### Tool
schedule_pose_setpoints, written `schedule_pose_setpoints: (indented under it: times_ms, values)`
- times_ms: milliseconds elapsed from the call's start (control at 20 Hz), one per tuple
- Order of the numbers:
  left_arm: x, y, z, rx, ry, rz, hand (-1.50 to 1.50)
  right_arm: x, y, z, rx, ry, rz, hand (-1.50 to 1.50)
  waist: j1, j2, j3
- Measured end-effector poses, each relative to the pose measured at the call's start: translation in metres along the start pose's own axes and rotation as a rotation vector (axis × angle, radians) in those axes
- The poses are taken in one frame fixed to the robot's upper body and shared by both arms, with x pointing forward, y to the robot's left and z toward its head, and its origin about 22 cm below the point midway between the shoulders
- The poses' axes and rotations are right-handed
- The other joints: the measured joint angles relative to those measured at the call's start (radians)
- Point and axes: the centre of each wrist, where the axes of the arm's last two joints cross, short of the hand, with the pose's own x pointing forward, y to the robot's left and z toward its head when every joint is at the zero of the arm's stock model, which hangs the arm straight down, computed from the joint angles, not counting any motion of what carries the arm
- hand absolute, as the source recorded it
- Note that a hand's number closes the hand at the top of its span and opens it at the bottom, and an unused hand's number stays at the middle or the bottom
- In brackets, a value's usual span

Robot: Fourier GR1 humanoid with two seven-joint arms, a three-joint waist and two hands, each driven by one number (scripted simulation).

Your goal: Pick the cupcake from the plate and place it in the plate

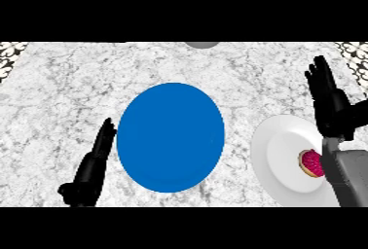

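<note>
A cupcake [311, 163] with pink frosting sits on the white plate [280, 151] at the right, partly hidden by my right forearm. My right hand [332, 102] is above the far edge of that plate, fingers straight and pointing away, open and holding nothing. A blue plate [170, 136] lies in the middle of the counter with nothing on it. My left hand [93, 163] rests open at the lower left, just left of the blue plate, fingers pointing up.
The marble counter [64, 82] spreads around both plates. A grey round object [202, 44] shows at the far edge, cut off at the top. Patterned floor tiles [10, 51] appear at both upper corners.
</note>
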Motion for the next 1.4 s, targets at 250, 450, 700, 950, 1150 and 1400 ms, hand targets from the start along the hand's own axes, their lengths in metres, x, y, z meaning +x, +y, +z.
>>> schedule_pose_setpoints:
  times_ms: [250,450,700,950,1150,1400]
  values:
    - [-0.014,0.011,0.0,0.017,0.161,0.011,0.0,0.032,-0.045,-0.023,0.19,-0.124,-0.028,1.5,0.0,-0.004,0.011]
    - [-0.016,0.016,-0.002,0.0,0.273,0.052,0.0,0.053,-0.099,-0.031,0.226,-0.204,0.194,-1.5,0.003,0.0,0.012]
    - [-0.008,0.018,-0.011,-0.041,0.339,0.086,0.0,0.019,-0.165,-0.019,0.158,-0.269,0.124,-1.5,0.012,-0.003,0.017]
    - [-0.003,0.021,-0.02,-0.057,0.381,0.097,0.0,0.004,-0.209,-0.008,0.199,-0.3,0.109,-1.5,0.018,-0.007,0.017]
    - [-0.006,0.018,-0.02,-0.06,0.38,0.1,0.0,0.02,-0.23,-0.006,0.272,-0.245,0.258,-1.5,0.017,-0.01,0.016]
    - [-0.006,0.021,-0.02,-0.057,0.385,0.102,0.0,0.045,-0.229,-0.01,0.468,-0.162,0.506,-1.5,0.015,-0.013,0.015]
